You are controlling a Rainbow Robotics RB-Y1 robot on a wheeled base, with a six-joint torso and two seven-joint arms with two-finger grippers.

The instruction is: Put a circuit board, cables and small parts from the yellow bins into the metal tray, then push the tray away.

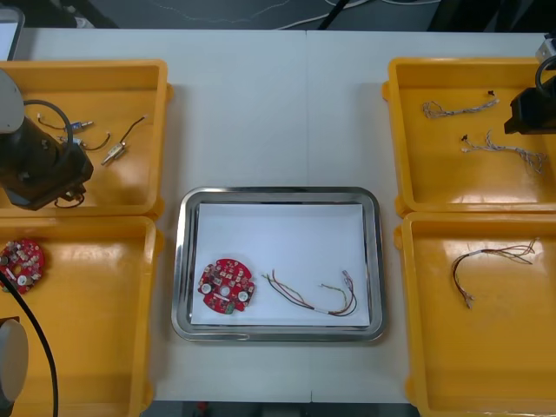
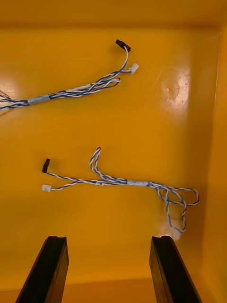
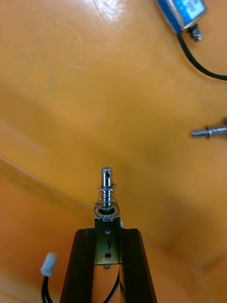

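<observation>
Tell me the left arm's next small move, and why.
Probably lift the left gripper straight up out of the bin: its fingers are shut on a small metal part, and the tray holds a board and a cable but no such part. The right gripper hangs open over blue and white cables.

Your front camera looks steeply down, the table filling the frame. Right wrist camera hangs close over the upper-right bin, sharing its two blue and white cables. Left wrist camera sits nearer still, tight on a small metal part above the floor of the upper-left bin.
</observation>
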